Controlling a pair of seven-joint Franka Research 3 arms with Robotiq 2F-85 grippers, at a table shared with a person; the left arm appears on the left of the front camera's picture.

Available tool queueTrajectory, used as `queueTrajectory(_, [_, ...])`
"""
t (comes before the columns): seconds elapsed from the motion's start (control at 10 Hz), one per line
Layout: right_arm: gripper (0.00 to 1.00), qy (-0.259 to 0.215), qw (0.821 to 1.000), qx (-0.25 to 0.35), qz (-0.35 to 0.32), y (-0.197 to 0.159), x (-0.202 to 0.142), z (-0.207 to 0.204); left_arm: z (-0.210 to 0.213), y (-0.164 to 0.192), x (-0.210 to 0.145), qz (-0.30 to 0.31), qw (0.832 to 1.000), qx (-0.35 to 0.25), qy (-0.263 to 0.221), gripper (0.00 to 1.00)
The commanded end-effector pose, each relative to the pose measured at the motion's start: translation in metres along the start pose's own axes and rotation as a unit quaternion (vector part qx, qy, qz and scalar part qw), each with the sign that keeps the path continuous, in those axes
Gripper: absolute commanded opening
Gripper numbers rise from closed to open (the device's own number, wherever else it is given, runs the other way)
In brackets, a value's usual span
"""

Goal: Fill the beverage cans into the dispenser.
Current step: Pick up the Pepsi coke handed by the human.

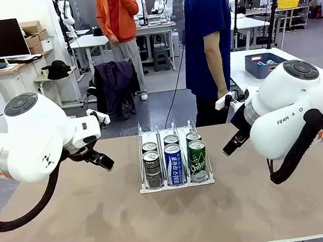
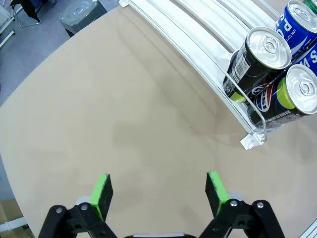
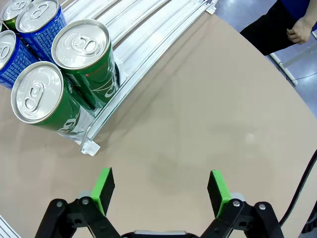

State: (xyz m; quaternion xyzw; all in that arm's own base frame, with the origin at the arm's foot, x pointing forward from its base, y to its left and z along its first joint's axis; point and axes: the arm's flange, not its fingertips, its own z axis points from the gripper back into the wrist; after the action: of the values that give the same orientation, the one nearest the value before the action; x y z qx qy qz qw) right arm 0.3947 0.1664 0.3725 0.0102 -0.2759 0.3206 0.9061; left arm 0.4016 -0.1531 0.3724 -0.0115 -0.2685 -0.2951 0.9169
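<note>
Dispenser [image 1: 176,184] stands mid-tabletop, its three lanes running from the robot's side toward the far edge, low lip facing the robot. Two cans stand upright in each lane, one behind the other, all crowded toward the lip: dark cans [image 1: 152,169] in the lane on the robot's left, blue cans [image 1: 174,164] in the middle, green cans [image 1: 198,160] on the robot's right.

Left gripper [image 1: 107,163] hangs just off the dark-can side of the dispenser, jaws spread wide, nothing between the green pads [image 2: 101,193]. Right gripper [image 1: 228,147] mirrors it off the green-can side, equally wide, equally empty. Each looks about as near to the dispenser as the other, so by my reckoning lane side decides which arm serves.

Room: behind the rear cans the white rails run bare toward the far end, so a further can would likely enter there, upright, between the wire dividers. Where it would come from I cannot tell.

Tabletop [image 1: 74,229] is tan, flat and matte, bare on both flanks of the dispenser. A person stands beyond the dispenser's far end, toward the right gripper's side, one hand [image 3: 297,33] hanging loose.
</note>
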Motion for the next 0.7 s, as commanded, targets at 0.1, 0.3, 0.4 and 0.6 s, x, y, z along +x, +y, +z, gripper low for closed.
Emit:
queueTrajectory(0.1, [1.0, 0.0, 1.0, 0.0, 0.0, 0.0, 0.0, 0.0, 0.0, 0.001, 0.0, 0.001, 1.0, 0.0, 0.0, 1.0])
queueTrajectory(0.3, [1.0, 0.0, 1.0, 0.0, 0.0, 0.0, 0.0, 0.0, 0.0, 0.001, 0.0, 0.001, 1.0, 0.0, 0.0, 1.0])
queueTrajectory(0.4, [1.0, 0.0, 1.0, 0.0, 0.0, 0.0, 0.0, 0.0, 0.0, 0.0, 0.0, 0.0, 1.0, 0.0, 0.0, 1.0])
queueTrajectory(0.6, [1.0, 0.007, 0.999, 0.019, -0.031, -0.029, 0.012, 0.024, 0.011, -0.001, 0.018, -0.019, 0.999, -0.041, 0.017, 1.0])
